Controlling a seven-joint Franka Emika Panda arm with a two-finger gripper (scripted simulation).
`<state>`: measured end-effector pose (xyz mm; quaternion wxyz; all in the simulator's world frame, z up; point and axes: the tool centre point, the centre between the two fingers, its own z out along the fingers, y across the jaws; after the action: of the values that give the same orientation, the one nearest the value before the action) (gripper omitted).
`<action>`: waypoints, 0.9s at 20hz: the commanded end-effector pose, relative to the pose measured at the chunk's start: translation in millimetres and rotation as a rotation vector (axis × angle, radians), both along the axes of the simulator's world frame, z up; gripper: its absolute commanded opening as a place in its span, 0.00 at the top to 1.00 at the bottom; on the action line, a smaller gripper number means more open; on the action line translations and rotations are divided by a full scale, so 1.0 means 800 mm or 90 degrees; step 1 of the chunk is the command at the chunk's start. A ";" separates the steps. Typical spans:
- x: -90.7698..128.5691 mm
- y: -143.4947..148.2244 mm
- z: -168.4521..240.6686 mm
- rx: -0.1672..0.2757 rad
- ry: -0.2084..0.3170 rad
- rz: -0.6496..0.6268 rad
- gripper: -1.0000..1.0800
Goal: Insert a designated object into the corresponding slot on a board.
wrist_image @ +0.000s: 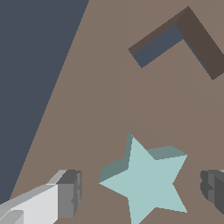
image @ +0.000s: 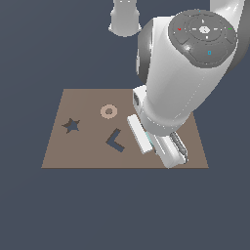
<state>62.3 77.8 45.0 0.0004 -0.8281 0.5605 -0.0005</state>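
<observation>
The board (image: 78,149) presented a matt, smooth brown surface without grain, and the teal star (wrist_image: 146,181) showed a flat, matt, plastic-like finish. The arm's white casing (image: 176,93) appeared smooth and slightly glossy. The finger pads (wrist_image: 72,192) were dark grey, matt and ridged.

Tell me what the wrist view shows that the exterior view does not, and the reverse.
Only the wrist view clearly shows the teal star, lying on the board between the open pincer fingers, untouched. Only the exterior view shows the star-shaped slot, the ring-shaped piece, the whole board outline and the arm body, which hides most of the star there. Both show the brown board and the L-shaped cutout.
</observation>
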 end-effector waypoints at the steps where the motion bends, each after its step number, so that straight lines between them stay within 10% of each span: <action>1: -0.001 0.000 -0.011 0.000 0.001 -0.001 0.04; 5: -0.001 -0.001 -0.019 0.000 0.001 -0.002 0.04; 6: -0.001 -0.001 -0.019 0.000 0.001 -0.002 1.00; 18: 0.000 0.000 -0.015 0.000 0.001 -0.002 1.00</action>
<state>62.0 77.7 31.2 0.0001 -0.8272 0.5619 0.0000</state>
